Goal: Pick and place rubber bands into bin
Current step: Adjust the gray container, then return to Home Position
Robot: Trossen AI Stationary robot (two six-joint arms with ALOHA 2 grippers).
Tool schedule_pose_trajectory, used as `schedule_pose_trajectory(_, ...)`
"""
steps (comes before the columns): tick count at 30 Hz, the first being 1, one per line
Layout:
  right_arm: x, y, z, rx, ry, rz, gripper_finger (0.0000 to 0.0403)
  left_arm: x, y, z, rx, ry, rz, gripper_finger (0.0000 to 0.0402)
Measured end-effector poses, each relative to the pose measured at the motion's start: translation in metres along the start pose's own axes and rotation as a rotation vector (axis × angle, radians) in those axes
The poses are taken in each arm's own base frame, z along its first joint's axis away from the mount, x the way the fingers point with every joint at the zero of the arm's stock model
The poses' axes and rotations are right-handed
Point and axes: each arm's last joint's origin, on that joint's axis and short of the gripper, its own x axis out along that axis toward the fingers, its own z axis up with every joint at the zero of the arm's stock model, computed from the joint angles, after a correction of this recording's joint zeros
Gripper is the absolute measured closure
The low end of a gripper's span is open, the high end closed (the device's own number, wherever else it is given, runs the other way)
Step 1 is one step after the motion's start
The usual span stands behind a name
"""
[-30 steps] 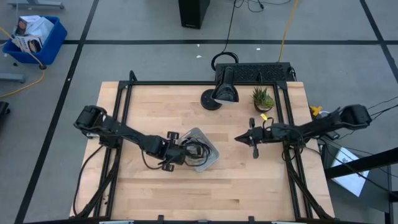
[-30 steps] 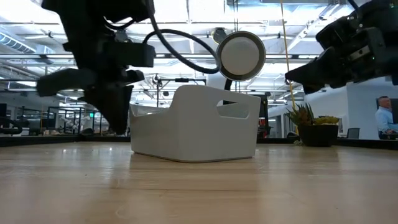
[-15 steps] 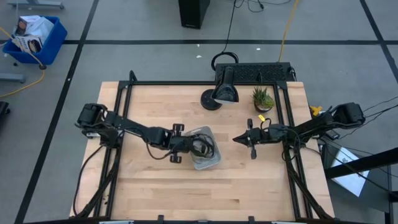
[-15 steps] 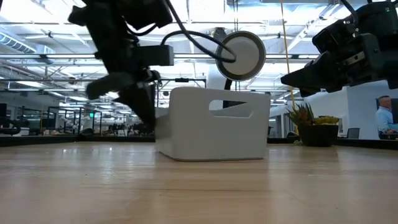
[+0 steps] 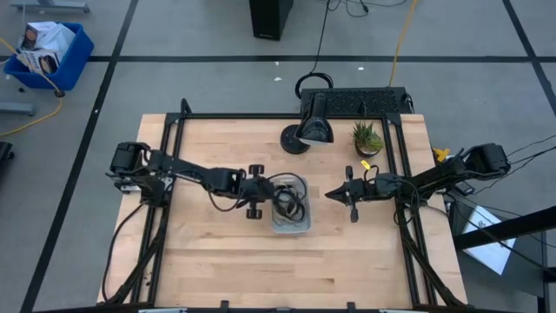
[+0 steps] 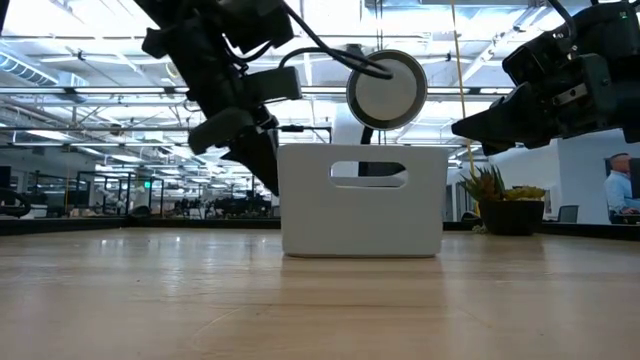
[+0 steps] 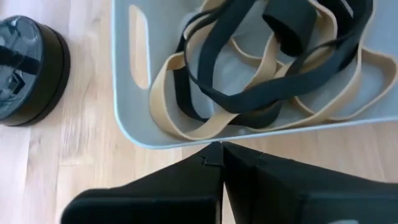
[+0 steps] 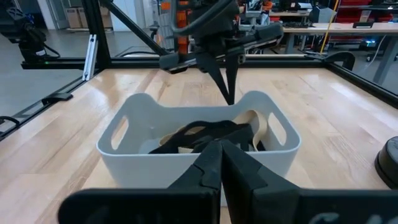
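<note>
The pale grey bin (image 5: 290,224) stands on its base on the wooden table, near the middle, its long sides running near to far. Several black and tan rubber bands (image 7: 261,81) lie tangled inside it. My left gripper (image 5: 266,195) is shut, with its tips at the bin's left long wall; it also shows in the low view (image 6: 265,165) and in the right wrist view (image 8: 229,93). My right gripper (image 5: 329,194) is shut and empty, in the air to the right of the bin (image 8: 199,149). My left gripper has its shut fingertips (image 7: 214,152) against the outside of the bin's left long wall, just under the rim (image 7: 186,144). The fingers slant down from the table's left side. The bin stands flat on the table.
A black desk lamp (image 5: 311,126) with a round base (image 7: 28,68) stands behind the bin. A small potted plant (image 5: 367,136) is at the far right. A bright blue crate (image 5: 48,52) sits on the floor off the table. Bare wood lies toward the near edge.
My left gripper has swung toward the table's right and far side, staying shut against the bin. The bin has turned from a diagonal lie to square with the table and has slid a little to the right. The bands have stayed inside it.
</note>
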Motion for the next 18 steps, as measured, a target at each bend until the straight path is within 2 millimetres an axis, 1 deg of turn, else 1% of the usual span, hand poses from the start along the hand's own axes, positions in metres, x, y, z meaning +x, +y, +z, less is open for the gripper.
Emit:
schedule_pose_trajectory(8, 0.000, 0.000, 0.000, -0.003, 0.000, -0.001, 0.0403, 0.001, 0.006, 0.000, -0.012, -0.008, 0.004, 0.0395)
schedule_pose_trajectory(12, 0.000, 0.000, 0.001, -0.010, -0.005, -0.001, 0.0403, -0.001, -0.001, -0.004, 0.020, 0.046, -0.011, 0.0398)
schedule_pose_trajectory(15, -0.002, -0.001, 0.005, -0.008, -0.035, -0.006, 0.0403, -0.014, -0.008, -0.006, 0.060, 0.065, 0.002, 0.0397)
schedule_pose_trajectory(18, -0.006, -0.004, 0.012, -0.005, -0.080, -0.025, 0.0403, -0.035, -0.011, -0.006, 0.100, 0.061, 0.023, 0.0398)
